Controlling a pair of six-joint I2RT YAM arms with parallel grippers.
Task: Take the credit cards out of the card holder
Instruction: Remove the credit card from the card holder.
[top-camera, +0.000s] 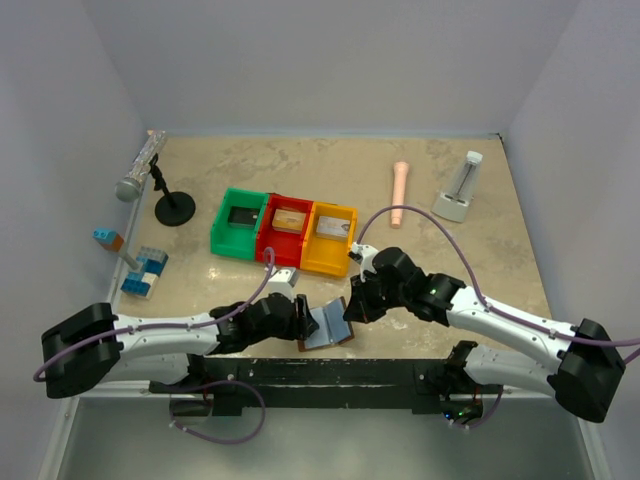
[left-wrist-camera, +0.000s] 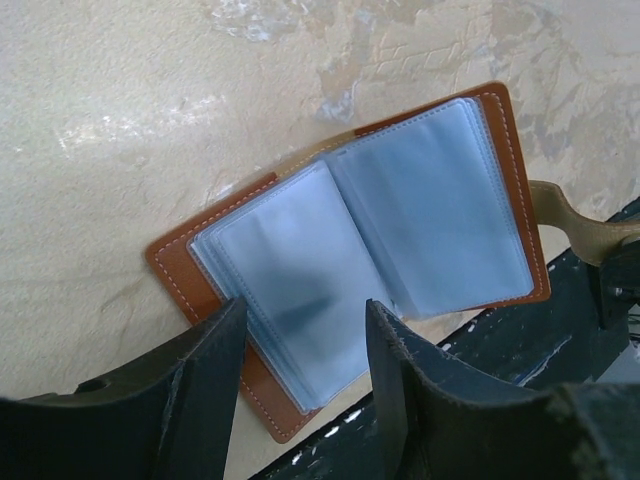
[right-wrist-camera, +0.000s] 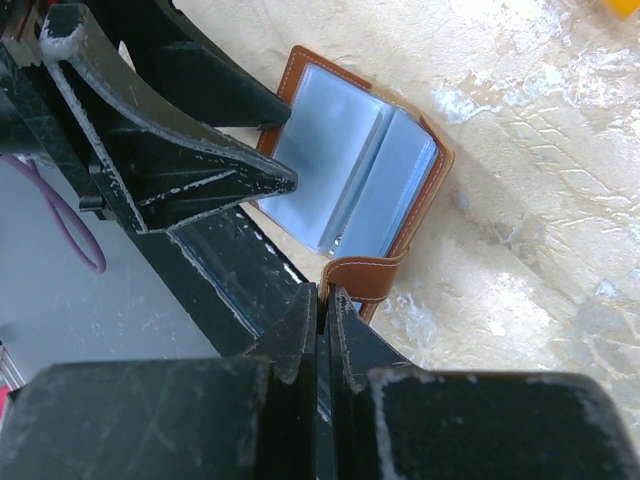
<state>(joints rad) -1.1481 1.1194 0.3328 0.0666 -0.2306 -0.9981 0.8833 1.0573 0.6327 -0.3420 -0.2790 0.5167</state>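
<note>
Pale walls (top-camera: 330, 60) enclose marbled table (top-camera: 330, 170) bearing card holder (top-camera: 325, 325)

The card holder (left-wrist-camera: 430, 210) under the black left gripper (left-wrist-camera: 305, 310): brown rim, pale stitching, pale blue-grey sleeves. Its strap (right-wrist-camera: 365, 278) at the black right gripper (right-wrist-camera: 322, 295) tips: brown, pale-stitched. Beyond both grippers: green bin (top-camera: 225, 240), red bin (top-camera: 270, 243), yellow bin (top-camera: 320, 265); table (top-camera: 450, 270) mottled beige.

Top external view: you look down from high on the near side, wide enough to take in the whole table (top-camera: 500, 260). Both wrist views sit close above the table, angled steeply down. All three share the open card holder (top-camera: 325, 327) (left-wrist-camera: 400, 230) (right-wrist-camera: 360, 175) at the near edge.
</note>
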